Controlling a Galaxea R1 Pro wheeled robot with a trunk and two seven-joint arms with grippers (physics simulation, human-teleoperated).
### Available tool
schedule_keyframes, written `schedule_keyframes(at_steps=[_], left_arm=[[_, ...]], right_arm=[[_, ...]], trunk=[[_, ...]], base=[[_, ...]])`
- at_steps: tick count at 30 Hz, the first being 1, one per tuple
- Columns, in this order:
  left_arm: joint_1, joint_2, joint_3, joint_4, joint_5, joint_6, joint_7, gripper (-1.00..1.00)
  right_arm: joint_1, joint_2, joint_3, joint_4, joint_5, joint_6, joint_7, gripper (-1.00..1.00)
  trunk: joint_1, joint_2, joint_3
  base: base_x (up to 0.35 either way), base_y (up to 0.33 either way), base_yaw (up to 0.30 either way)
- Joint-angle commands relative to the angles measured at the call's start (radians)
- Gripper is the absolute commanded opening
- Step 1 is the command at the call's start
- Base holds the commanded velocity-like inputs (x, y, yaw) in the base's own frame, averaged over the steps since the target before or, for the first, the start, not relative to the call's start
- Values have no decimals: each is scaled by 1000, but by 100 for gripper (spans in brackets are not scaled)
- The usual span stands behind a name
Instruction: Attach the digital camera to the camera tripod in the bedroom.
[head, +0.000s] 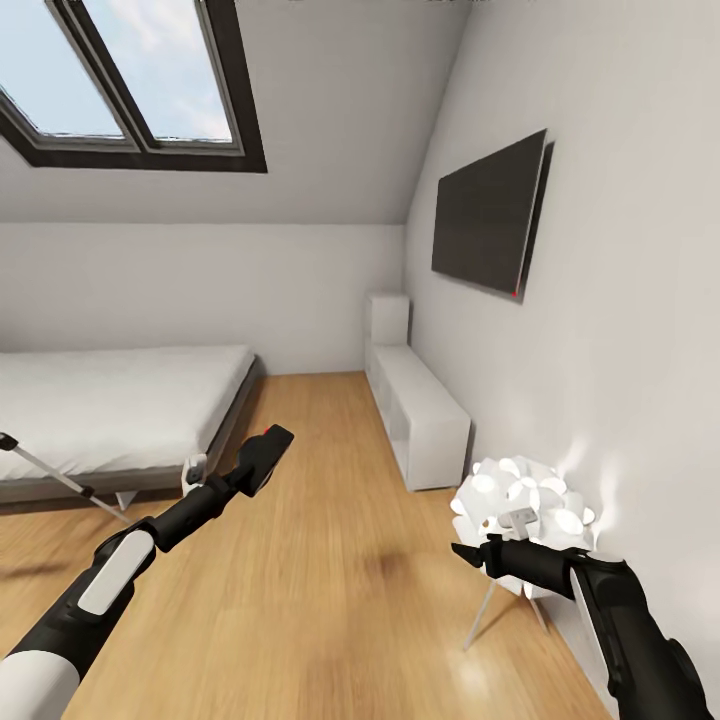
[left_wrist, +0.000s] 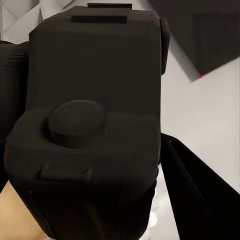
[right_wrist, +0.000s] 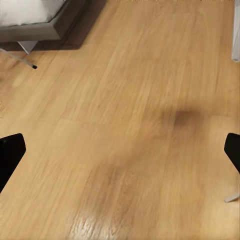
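the digital camera (head: 266, 452) is clamped in the left gripper (head: 250, 468), raised above the wood floor (head: 330, 600) near the bed (head: 110, 410). a leg of the camera tripod (head: 50, 470) is seen beside the bed. the right gripper (head: 470, 553) is spread apart, grasping nothing, in front of the floor lamp (head: 520, 510).

arms (head: 95, 590): black, white panels | claws (head: 478, 556): black
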Motion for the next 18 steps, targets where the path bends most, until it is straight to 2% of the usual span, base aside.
schedule_keyframes(at_steps=[1,18], left_arm=[[-1,1,-2,0,9,5,-1,-100],[-1,1,-2,0,9,5,-1,-100]], right_arm=[[-1,0,-2,-1,10,3,9,100],[-1,0,-2,-1,9,4,4,100]], trunk=[[-4,7,2],[-69,126,55]], base=[[0,0,0],[0,0,0]])
